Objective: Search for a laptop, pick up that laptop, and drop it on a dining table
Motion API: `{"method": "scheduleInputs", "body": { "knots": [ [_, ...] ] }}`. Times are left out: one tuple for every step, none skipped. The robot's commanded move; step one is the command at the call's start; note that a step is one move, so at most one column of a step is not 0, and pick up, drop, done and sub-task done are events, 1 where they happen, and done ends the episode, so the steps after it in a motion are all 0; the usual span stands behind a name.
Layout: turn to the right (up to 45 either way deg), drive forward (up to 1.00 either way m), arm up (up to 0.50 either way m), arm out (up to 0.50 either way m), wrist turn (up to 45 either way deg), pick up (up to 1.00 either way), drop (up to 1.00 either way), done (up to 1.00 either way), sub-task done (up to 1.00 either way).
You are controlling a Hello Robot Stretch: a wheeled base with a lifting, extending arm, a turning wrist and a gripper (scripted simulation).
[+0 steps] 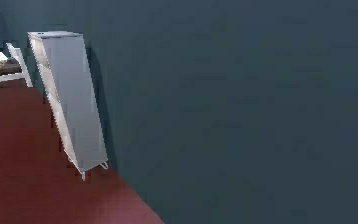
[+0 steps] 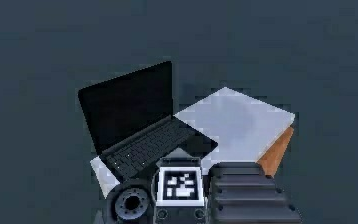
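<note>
Though the laptop is found, lid up on a white worktop mid-frame, you cannot tell how the fingers stand or whether they hold it; the drop remains.

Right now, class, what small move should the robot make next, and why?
Probably ease the jaws toward the near edge of the laptop. It sits open on a pale surface, close to them in the arm side view, and I cannot tell whether it is held yet.
</note>
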Motion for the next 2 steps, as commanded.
{"method": "scheduleInputs", "body": {
  "knots": [
    [0.0,0.00,0.00,0.06,0.0,0.00,0.00,0.00,0.00],
    [0.0,0.00,0.00,0.00,45.0,0.00,0.00,0.00,0.00]
  ]
}}
